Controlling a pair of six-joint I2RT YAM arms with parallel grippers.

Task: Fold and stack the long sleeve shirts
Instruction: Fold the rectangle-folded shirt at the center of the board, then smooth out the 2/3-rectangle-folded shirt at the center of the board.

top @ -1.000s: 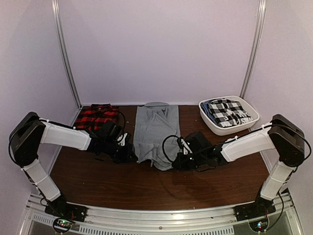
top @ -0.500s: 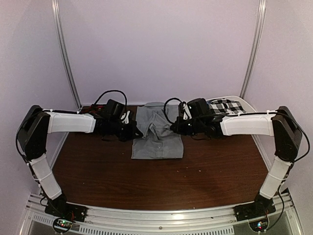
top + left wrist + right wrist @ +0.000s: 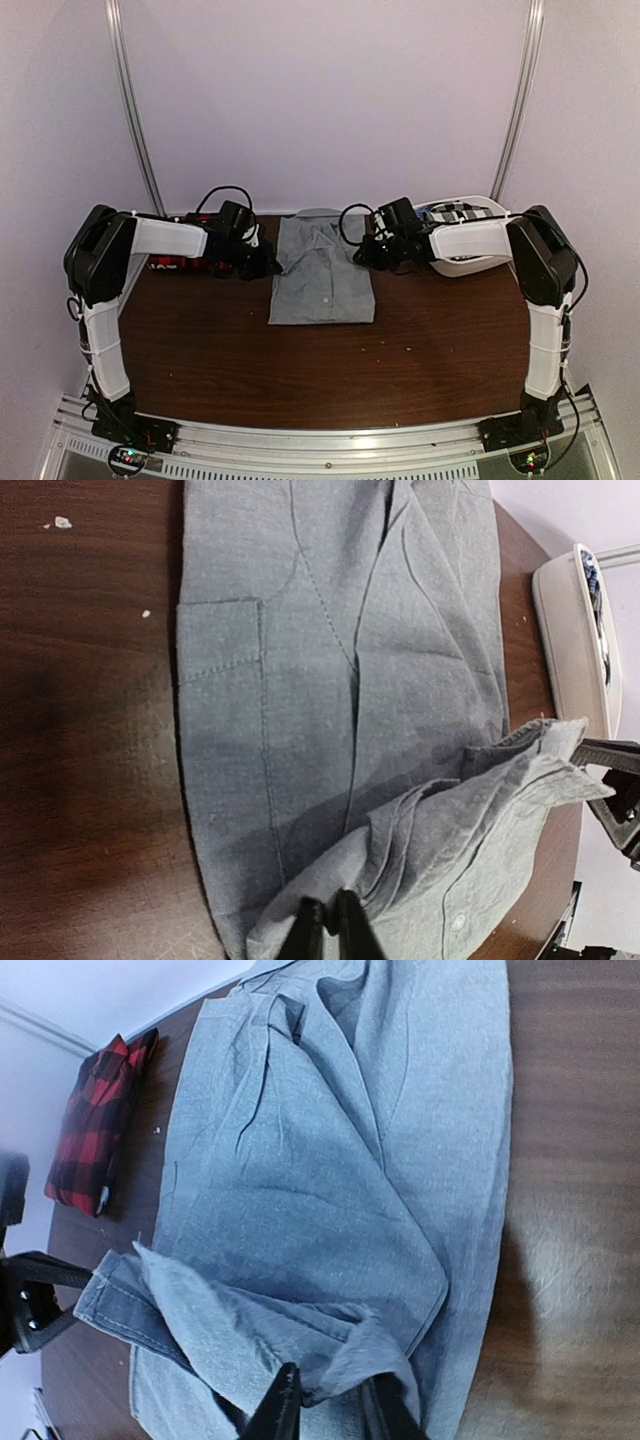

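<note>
Two edges of the grey shirt [image 3: 322, 272] are being let go, one by each gripper, left [image 3: 330, 927] and right [image 3: 330, 1410].

Lab test cell, white walls [image 3: 330, 100], rail frame [image 3: 330, 440]

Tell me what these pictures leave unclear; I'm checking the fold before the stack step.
- Plaid shirt: in the top view the left arm covers most of it; its fold cannot be judged.
- Grey shirt: collar end visible beyond both grippers in the top view; the wrist views cut off its edges.
- Right gripper: fingers are opening at the cloth; full release unclear.
- White bin: contents mostly hidden by the right arm.
</note>
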